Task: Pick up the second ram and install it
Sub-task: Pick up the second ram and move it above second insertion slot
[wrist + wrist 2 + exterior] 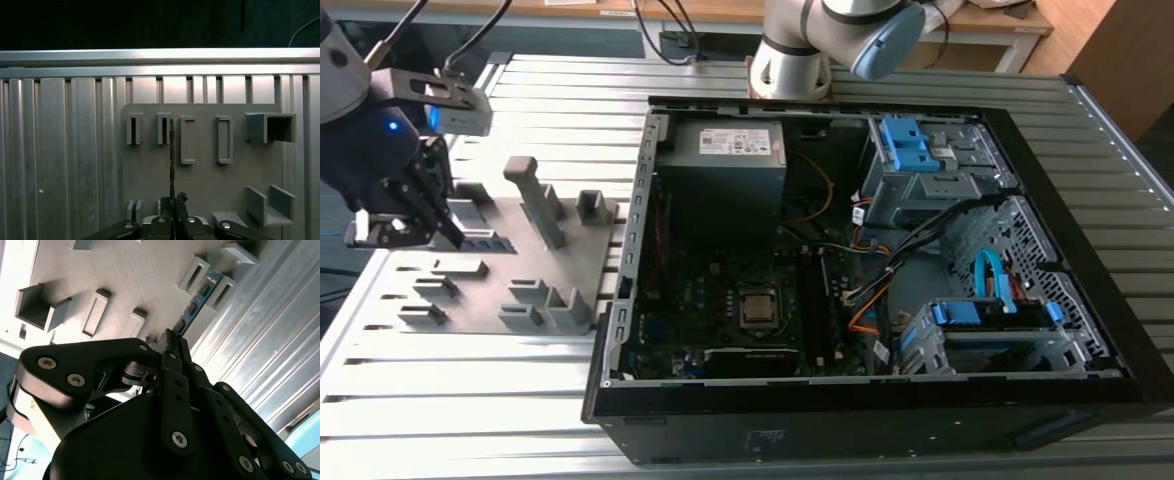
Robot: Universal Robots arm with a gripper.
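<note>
Well apart from the open case (854, 398), above the grey holder tray (210, 185), the gripper (172, 337) pinches the middle of the ram (197, 305), held edge-on along the slot blocks, likely to keep it straight.

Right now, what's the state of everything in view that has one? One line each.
gripper: shut on the second ram.
second ram: held by the middle, edge-on over the holder plate; cannot tell if it is clear of its slot.
holder plate: lying flat; the long slot next to the ram is empty.
computer case: on its side, panel off, motherboard exposed.
</note>
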